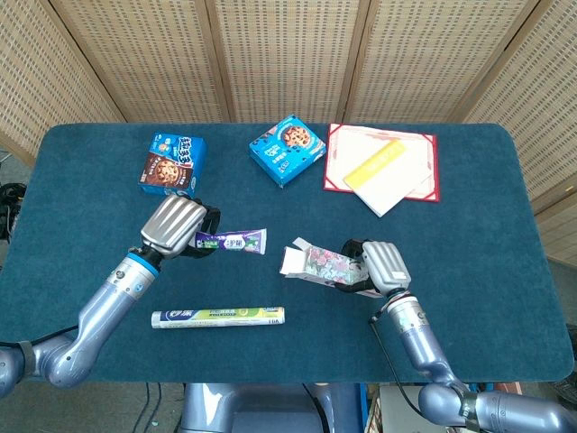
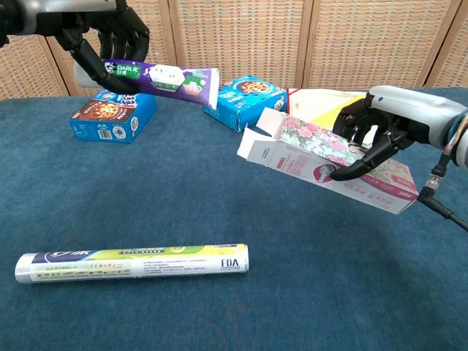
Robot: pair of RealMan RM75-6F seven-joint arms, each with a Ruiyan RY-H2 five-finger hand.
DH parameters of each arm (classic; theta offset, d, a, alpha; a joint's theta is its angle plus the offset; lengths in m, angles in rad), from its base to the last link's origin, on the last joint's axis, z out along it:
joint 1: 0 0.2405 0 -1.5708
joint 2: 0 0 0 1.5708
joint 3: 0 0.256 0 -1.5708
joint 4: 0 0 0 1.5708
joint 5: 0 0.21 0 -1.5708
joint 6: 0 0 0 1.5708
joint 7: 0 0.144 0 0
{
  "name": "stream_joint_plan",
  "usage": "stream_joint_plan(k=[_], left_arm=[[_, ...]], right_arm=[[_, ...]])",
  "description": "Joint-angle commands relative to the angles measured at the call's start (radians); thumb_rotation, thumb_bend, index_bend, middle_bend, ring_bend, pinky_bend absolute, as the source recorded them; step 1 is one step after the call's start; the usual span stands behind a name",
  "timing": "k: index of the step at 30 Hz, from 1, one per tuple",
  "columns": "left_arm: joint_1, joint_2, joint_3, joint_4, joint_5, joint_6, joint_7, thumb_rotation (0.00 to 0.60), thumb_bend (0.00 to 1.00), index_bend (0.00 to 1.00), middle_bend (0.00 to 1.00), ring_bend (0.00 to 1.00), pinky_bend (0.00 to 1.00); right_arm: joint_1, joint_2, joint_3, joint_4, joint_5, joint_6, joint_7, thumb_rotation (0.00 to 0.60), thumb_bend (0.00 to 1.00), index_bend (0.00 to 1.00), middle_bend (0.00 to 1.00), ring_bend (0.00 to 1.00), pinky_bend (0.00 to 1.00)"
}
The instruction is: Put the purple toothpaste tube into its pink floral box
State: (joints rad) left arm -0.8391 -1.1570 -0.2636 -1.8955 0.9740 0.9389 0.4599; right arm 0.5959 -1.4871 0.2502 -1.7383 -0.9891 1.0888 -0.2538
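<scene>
Chest view shows my left hand (image 2: pixel 102 33) at the upper left of the frame, fingers curled round the cap end of the purple plastic toothpaste tube (image 2: pixel 164 77), which it holds in the air. The tube's long axis runs almost level, its flat crimped end pointing toward frame centre. My right hand (image 2: pixel 376 131) at the right of the frame grips the pink floral cardboard box (image 2: pixel 322 161) round its middle, also off the worktop (image 2: pixel 219 212). The box's long axis slopes down to the right, with its open flapped mouth up at the left, facing the tube's crimped end.

That is the relation that counts: tube end and box mouth are near each other but still apart, and the two axes are not quite in line, the box being tilted. I judge I must level one to the other before sliding in. The loose flaps at the mouth could catch the tube.

Behind the gap lies a blue cookie box (image 2: pixel 245 99); a second blue cookie box (image 2: pixel 113 117) sits below my left hand, a red folder (image 1: pixel 383 167) at upper right of the head view, and a long green-and-white roll (image 2: pixel 131 263) at lower left.
</scene>
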Motion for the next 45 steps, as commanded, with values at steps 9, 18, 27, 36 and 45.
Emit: stream_joint_plan(k=[9,18,27,36,45], left_arm=[[-0.075,-0.014,0.014,-0.050,-0.130,0.002,0.089,0.600,0.37,0.84,0.64,0.52,0.48],[-0.124,-0.035,0.040,-0.069,-0.219,0.044,0.162,0.600,0.37,0.84,0.64,0.52,0.49],[-0.147,-0.057,0.059,-0.070,-0.253,0.063,0.172,0.600,0.37,0.84,0.64,0.52,0.49],[-0.168,-0.064,0.072,-0.079,-0.278,0.074,0.182,0.600,0.37,0.84,0.64,0.53,0.49],[-0.189,-0.092,0.086,-0.073,-0.306,0.087,0.200,0.600,0.37,0.84,0.64,0.53,0.49]], right_arm=[[0.014,0.005,0.007,-0.033,0.019,0.004,-0.019,0.600,0.12,0.58,0.53,0.43,0.53],[0.021,0.009,0.006,-0.052,0.029,0.012,-0.029,0.600,0.12,0.58,0.53,0.43,0.53],[0.030,0.003,0.001,-0.056,0.039,0.013,-0.038,0.600,0.12,0.58,0.53,0.43,0.53],[0.038,-0.006,-0.002,-0.056,0.046,0.014,-0.042,0.600,0.12,0.58,0.53,0.43,0.53],[0.043,-0.007,-0.002,-0.062,0.049,0.017,-0.044,0.600,0.12,0.58,0.53,0.43,0.53]])
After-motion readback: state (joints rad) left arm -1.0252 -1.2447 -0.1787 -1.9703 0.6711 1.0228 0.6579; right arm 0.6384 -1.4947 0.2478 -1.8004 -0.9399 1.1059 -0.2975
